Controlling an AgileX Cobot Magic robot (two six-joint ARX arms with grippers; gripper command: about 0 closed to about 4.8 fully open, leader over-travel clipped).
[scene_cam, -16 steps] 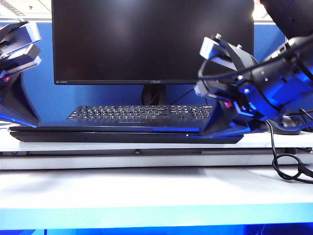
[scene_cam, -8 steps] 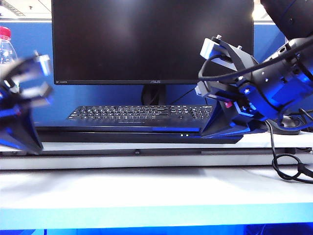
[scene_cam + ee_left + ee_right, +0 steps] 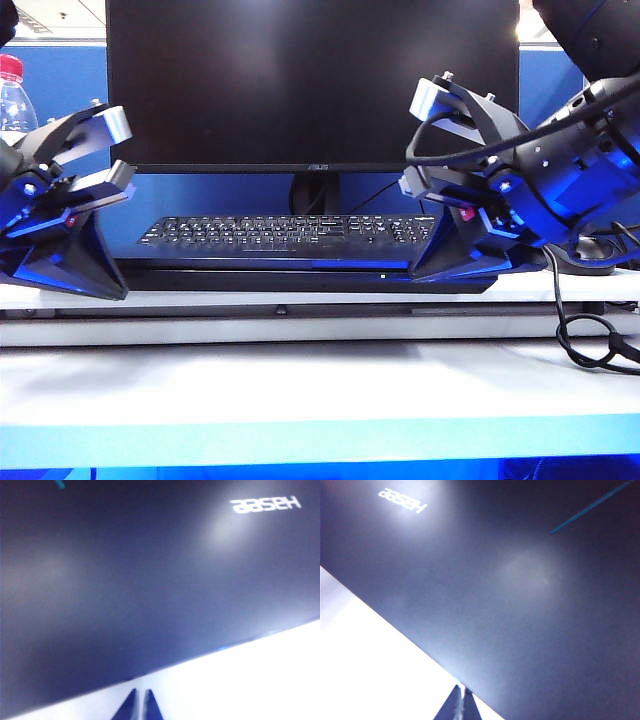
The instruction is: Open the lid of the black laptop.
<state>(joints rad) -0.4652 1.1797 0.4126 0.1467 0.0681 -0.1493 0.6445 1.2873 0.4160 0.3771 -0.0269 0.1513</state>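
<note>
Two wrist views show what the exterior view lacks: the glossy black lid (image 3: 150, 580) with its white "Hasee" lettering. From outside, the slim black laptop (image 3: 300, 275) lies closed on the white table (image 3: 300, 390), one gripper at each end. Left gripper (image 3: 140, 705) and right gripper (image 3: 460, 702) both have their fingers pressed together at the lid's edge. One white light shows; fingertip contact is hidden.
</note>
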